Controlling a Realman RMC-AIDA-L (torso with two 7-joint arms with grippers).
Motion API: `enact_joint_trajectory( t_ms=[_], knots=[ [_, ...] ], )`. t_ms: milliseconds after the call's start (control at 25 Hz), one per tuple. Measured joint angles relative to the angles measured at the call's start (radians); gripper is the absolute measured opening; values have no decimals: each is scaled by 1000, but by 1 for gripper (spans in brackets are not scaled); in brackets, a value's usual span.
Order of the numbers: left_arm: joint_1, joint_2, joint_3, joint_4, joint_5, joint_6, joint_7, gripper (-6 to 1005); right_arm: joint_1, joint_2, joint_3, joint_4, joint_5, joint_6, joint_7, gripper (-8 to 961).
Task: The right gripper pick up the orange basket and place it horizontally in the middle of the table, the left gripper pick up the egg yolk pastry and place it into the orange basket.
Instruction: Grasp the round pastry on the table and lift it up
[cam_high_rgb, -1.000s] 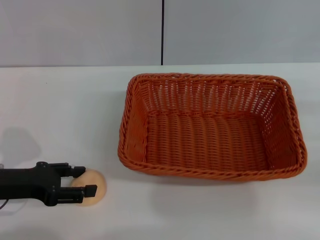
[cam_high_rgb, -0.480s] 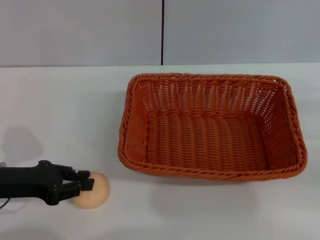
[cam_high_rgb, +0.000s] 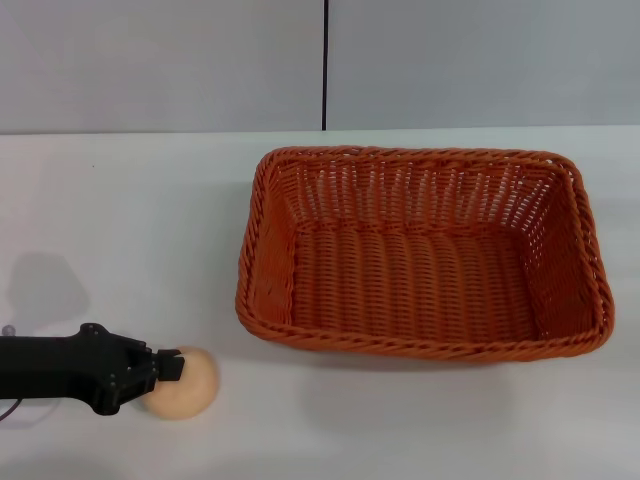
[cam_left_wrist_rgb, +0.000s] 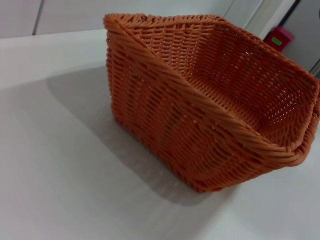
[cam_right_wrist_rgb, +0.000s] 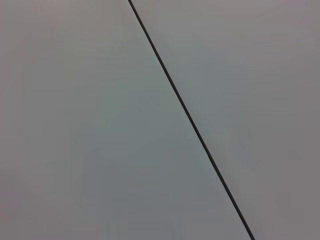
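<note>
The orange basket (cam_high_rgb: 420, 262) lies flat and lengthwise on the white table (cam_high_rgb: 130, 220), right of centre, and it holds nothing. In the left wrist view the orange basket (cam_left_wrist_rgb: 200, 120) fills the frame from one corner. The egg yolk pastry (cam_high_rgb: 190, 384) sits on the table near the front left, apart from the basket's front-left corner. My left gripper (cam_high_rgb: 165, 372) reaches in from the left edge, its black fingers drawn in against the pastry's left side and covering part of it. The right gripper shows in no view.
A grey wall with a dark vertical seam (cam_high_rgb: 325, 65) stands behind the table. The right wrist view shows only that grey wall and its seam (cam_right_wrist_rgb: 190, 117). Bare table lies between the pastry and the basket.
The left gripper's fingers, spread around the pastry a second ago, have drawn together on it. The pastry has shifted slightly to the right. The basket has not moved.
</note>
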Motion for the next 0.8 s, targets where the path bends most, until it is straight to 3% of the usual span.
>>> enact_joint_trajectory(
  t_ms=[240, 280, 440, 680, 800],
  knots=[
    [-7, 5, -36, 0, -14, -49, 0, 40, 0, 0, 0, 8, 0, 2, 0, 470],
    [-14, 7, -106, -5, -29, -99, 2, 38, 0, 0, 0, 8, 0, 2, 0, 470],
    [-17, 18, -249, -7, -115, -141, 19, 40, 0, 0, 0, 10, 0, 2, -1, 470],
    [-29, 13, -308, -2, -260, -118, 26, 37, 1, 0, 0, 13, 0, -3, -2, 470],
    [-65, -4, -290, 3, -310, -115, 25, 35, -1, 0, 0, 16, 0, -6, -2, 470]
  ],
)
